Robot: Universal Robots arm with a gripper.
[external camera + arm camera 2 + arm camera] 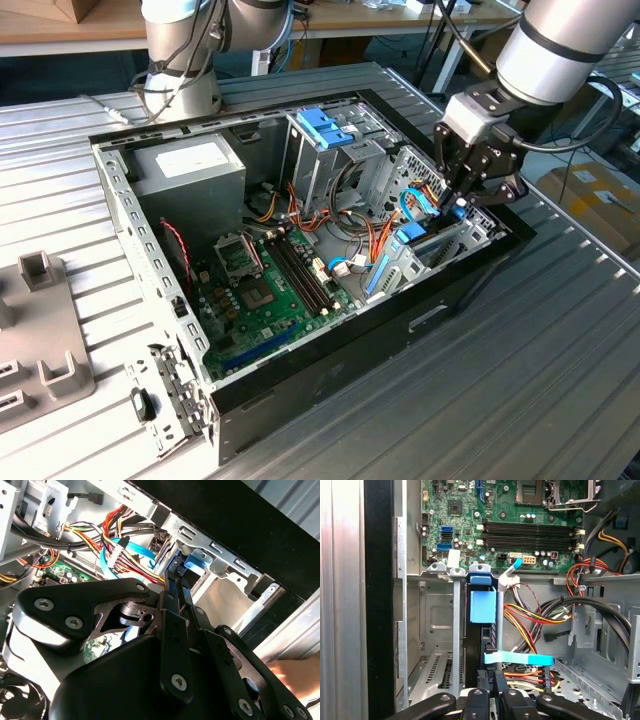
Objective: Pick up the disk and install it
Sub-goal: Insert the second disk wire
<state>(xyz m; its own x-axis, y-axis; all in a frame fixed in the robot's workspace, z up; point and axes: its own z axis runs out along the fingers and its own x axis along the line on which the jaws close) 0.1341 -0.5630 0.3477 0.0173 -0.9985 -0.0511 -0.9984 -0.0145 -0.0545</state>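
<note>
The disk [483, 605] stands on edge in a bay slot of the open computer case [120, 200], between grey metal rails. Its light-blue carrier frame faces up and its dark body drops into the slot. In the exterior view the disk [412, 237] sits at the case's front right end. My gripper [455, 208] hangs right over that end. In both wrist views the black fingers [487, 687] are drawn close together, and the gripper [176, 580] is shut on the disk's [192, 562] near edge.
A green motherboard [265, 285] covers the case floor, with a power supply [190, 165] at the back. Bundled coloured cables [535, 615] run beside the bay. A grey drive cage with a fixed blue latch [325, 128] stands mid-case. A grey fixture [40, 330] lies at the exterior view's left.
</note>
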